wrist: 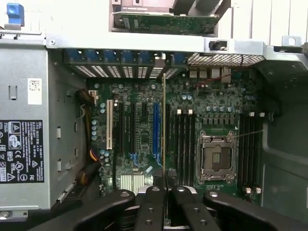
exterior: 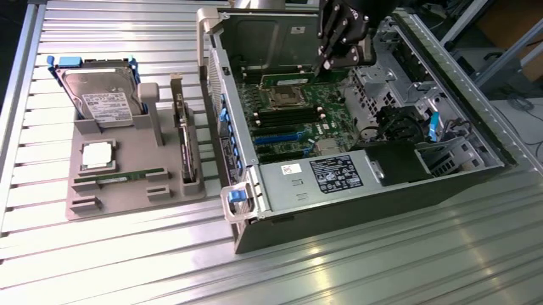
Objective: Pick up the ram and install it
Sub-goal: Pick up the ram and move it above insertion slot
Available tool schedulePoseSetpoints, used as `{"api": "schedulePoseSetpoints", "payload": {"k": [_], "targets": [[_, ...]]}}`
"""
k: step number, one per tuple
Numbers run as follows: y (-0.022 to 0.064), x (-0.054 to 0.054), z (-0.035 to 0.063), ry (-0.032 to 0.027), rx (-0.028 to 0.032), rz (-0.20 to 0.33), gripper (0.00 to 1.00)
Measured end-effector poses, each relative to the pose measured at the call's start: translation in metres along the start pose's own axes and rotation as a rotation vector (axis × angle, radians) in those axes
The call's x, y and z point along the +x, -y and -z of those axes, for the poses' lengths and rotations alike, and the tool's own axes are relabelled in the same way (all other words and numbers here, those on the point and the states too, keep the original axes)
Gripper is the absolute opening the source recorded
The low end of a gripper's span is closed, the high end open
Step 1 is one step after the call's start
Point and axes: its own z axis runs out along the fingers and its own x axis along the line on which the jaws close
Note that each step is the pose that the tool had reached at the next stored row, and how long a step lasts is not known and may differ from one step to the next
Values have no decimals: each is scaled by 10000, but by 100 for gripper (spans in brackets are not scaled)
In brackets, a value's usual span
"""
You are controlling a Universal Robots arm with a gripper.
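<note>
The ram (wrist: 164, 125) shows as a thin green-gold strip seen edge-on, sticking out from between my fingers over the motherboard (wrist: 139, 125). My gripper (wrist: 164, 190) is shut on it. In the wrist view the stick lies between the blue slot (wrist: 155, 132) and the bank of black memory slots (wrist: 184, 144) beside the processor socket (wrist: 216, 156). In the exterior view the gripper (exterior: 329, 62) hangs over the far end of the open computer case (exterior: 373, 190), above the motherboard (exterior: 293, 117).
A grey tray (exterior: 110, 203) at the exterior view's left holds a hard drive (exterior: 102, 95), a silver processor chip (exterior: 98, 154), a green stick (exterior: 119, 178) and an upright dark expansion card (exterior: 182, 136). The power supply (exterior: 335, 175) and the case walls hem in the motherboard.
</note>
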Motion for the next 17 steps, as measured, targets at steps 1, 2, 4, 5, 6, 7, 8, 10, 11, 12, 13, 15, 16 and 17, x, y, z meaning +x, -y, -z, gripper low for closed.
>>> {"api": "schedulePoseSetpoints", "payload": {"k": [1, 2, 4, 5, 6, 7, 8, 10, 11, 12, 13, 15, 16, 17], "targets": [[1, -52, -7, 2, 0, 1, 12], [2, -72, -10, 4, 1, 0, 12], [2, -95, -17, 13, 1, 1, 12], [3, -105, -21, 15, 1, 1, 12], [3, -118, -25, 15, 0, 0, 12], [3, -139, -30, 17, 1, 0, 12], [4, -155, -34, 15, 0, 0, 12], [5, -185, -42, 16, 1, 0, 12], [8, -207, -46, 16, 0, 0, 12], [11, -235, -50, 15, 0, -1, 12], [13, -287, -58, 16, 1, -4, 12], [14, -334, -66, 18, 3, -22, 12], [17, -344, -68, 17, 3, -36, 12], [42, -344, -67, 17, 3, -37, 12]]}}
